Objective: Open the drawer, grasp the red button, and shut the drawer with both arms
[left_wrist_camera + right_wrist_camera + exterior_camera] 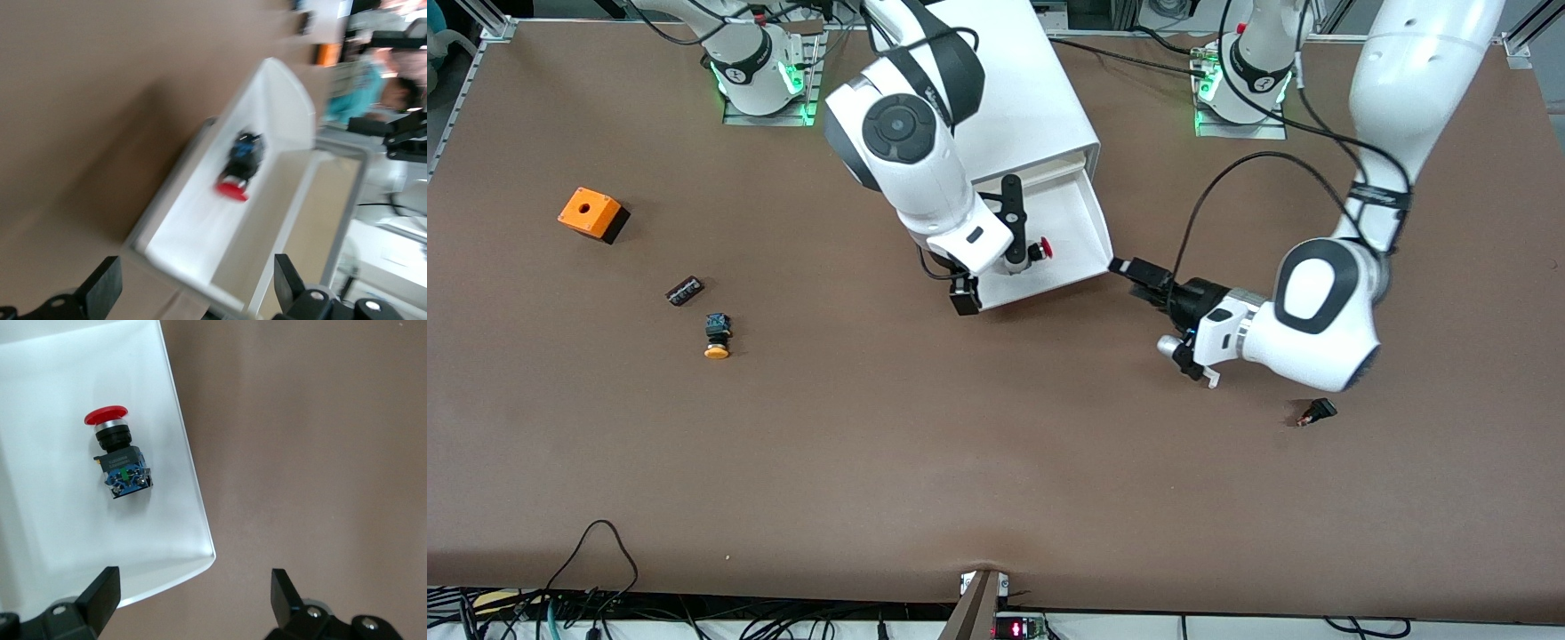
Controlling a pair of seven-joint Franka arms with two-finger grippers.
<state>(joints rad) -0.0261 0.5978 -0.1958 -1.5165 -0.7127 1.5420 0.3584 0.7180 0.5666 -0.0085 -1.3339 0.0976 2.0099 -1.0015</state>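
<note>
While the drawer [1080, 233] stands pulled out of the white cabinet [1014, 98], the button [117, 457] lies on its side on the drawer's white floor, red cap toward the drawer's side wall, touched by nothing. The right end effector [1009, 222] hangs over the drawer, above the button, with its fingers [101, 590] spread apart and empty; the right arm's wrist covers part of the drawer in the front view. The left end effector [1125, 268] hangs high just beside the drawer's front corner, toward the left arm's end of the table [996, 462], its fingers [103, 287] apart and clamped on nothing.

Well away from the drawer, toward the right arm's end of the table, lie an orange cube [591, 213] with a hole, a small dark block [684, 291] and a yellow-capped button [717, 336], the last two nearer the front camera than the cube. A small black part [1317, 412] rests on the table toward the left arm's end, nearer the front camera than the drawer.
</note>
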